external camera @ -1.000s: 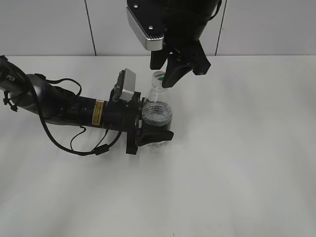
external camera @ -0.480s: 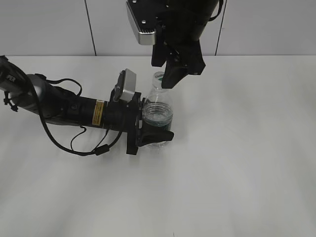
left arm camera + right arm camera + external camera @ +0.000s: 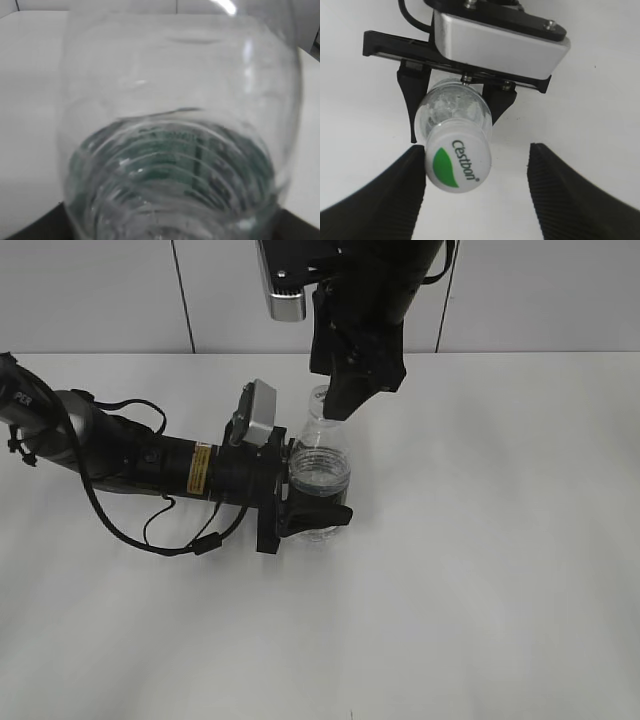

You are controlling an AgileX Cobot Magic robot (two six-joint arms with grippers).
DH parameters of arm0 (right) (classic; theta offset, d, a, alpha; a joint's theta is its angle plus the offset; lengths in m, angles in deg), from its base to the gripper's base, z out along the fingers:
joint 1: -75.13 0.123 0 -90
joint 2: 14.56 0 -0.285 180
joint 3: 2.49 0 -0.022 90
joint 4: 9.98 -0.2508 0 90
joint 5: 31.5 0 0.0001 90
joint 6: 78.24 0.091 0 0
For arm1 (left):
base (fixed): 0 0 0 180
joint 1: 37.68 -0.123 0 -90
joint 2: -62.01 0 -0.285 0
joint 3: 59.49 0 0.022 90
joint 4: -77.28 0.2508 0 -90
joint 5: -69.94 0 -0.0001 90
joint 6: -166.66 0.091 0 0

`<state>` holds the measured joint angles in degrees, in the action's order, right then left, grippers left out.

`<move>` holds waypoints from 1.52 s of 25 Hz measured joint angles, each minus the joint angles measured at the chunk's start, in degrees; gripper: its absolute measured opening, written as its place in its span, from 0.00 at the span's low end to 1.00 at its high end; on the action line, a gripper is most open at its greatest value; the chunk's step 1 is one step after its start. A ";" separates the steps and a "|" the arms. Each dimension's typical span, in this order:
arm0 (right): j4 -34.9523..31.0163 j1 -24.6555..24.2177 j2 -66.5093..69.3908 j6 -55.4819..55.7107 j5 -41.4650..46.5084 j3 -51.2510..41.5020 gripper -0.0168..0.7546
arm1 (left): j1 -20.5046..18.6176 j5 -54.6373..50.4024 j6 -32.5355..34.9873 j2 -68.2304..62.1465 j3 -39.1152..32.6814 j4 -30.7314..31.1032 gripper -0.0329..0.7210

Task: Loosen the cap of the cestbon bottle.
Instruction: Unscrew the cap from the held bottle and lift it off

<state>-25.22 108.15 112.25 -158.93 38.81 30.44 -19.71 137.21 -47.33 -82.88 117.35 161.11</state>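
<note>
Left jaws (image 3: 318,495) clamp cestbon bottle (image 3: 318,472) | right jaws (image 3: 476,187) spread around cap (image 3: 458,162)

The clear cestbon bottle (image 3: 175,125) fills nearly the whole view, blurred by closeness. Its ribbed wall shows a greenish tint low down. White counter (image 3: 30,100) lies behind it.

cap (image 3: 322,394) half hidden behind right end effector (image 3: 340,400) (exterior high view), bottle (image 3: 175,150) blurred (left wrist view)
</note>
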 joint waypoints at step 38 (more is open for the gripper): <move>0.97 0.72 -4.14 55.77 -0.18 4.52 0.66 | 0.10 0.00 -0.53 0.00 0.00 -1.35 0.58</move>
<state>-24.26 108.87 108.10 -103.16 38.62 34.96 -19.61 137.21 -47.85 -82.88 117.35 159.76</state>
